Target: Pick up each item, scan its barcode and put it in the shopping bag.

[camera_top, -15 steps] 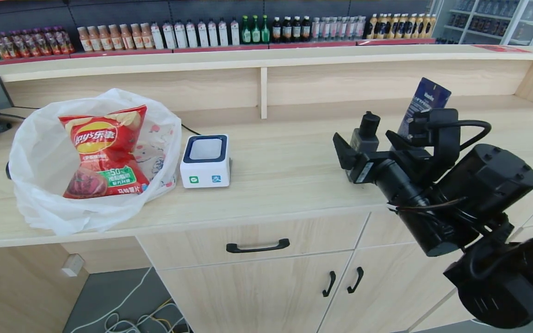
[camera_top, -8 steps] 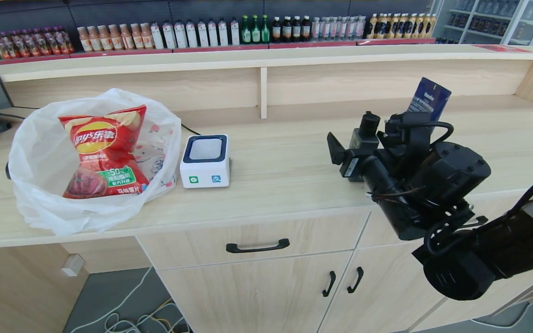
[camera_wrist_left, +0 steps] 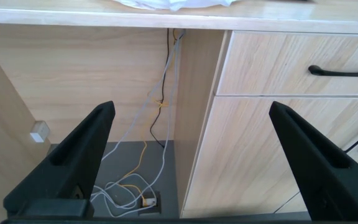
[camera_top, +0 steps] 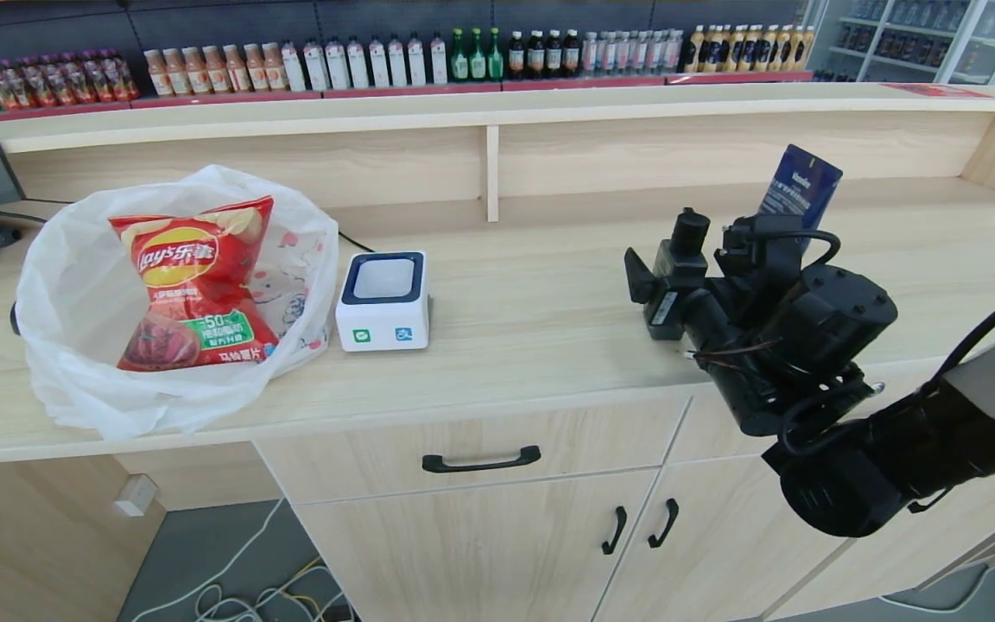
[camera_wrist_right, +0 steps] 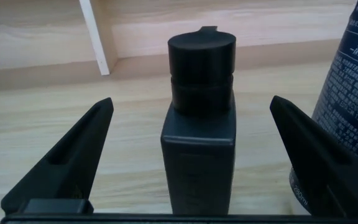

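R gripper: fingers spread wide, nothing gripped. Black bottle stands upright on the counter, right between the two fingers. There's a gap on each side and no contact that I can see. Fingers flank it at roughly shoulder height, as far as I can tell. Blue tube stands just beyond the gripper, on its right side, near the right finger.

L gripper: also spread open and empty, held nearly level in front of the cabinet, above the counter top. Not part of this step.

Step in hand, my read: grasp of the bottle, pre-close. Notes for doing it well:
- Close on the squarish body, not the round cap. Cap is narrower and prob. slick; the flat sides give better pad contact.
- Push in a touch more if needed so the pads land below the shoulder.
- Keep centred. An off-centre close could tip the bottle before the 2nd finger lands.
- Watch the right finger vs. the tube; it could get knocked.
- Lift straight up, then carry left to the scanner. Barcode side unknown from here, may need a wrist roll.

Shopping bag is far left of the R gripper, past the scanner, w/ a chip bag already in it.
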### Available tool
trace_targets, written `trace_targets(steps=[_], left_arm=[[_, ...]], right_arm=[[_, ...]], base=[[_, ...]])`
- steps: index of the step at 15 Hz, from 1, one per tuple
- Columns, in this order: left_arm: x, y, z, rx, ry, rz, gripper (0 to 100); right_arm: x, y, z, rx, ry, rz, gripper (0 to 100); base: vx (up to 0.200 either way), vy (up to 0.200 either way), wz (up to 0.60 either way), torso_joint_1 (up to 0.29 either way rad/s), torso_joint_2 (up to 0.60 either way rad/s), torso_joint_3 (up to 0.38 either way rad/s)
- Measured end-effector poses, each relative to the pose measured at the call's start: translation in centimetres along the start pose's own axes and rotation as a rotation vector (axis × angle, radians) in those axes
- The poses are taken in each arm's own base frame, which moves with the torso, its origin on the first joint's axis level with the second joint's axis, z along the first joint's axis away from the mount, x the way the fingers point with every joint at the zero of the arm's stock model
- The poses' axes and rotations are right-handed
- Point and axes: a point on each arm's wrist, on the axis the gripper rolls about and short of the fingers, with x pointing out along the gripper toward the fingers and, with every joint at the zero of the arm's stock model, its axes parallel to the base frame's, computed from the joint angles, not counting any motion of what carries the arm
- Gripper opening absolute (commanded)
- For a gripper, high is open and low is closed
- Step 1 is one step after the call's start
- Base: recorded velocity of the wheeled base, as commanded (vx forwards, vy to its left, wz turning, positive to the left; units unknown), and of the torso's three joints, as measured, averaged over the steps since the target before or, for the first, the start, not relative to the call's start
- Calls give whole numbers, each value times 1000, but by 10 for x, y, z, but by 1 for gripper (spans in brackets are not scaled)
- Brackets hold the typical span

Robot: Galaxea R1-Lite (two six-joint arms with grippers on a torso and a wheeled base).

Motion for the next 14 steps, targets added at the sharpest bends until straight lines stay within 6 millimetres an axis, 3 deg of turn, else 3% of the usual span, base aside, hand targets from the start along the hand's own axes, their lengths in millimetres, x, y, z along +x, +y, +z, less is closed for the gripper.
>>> trace_targets(steps=[14], left_arm=[[0, 0, 0, 0, 0, 0, 100]], right_arm=[[18, -9, -28, -4, 37, -38, 100]], base=[[0, 0, 0, 0, 0, 0]])
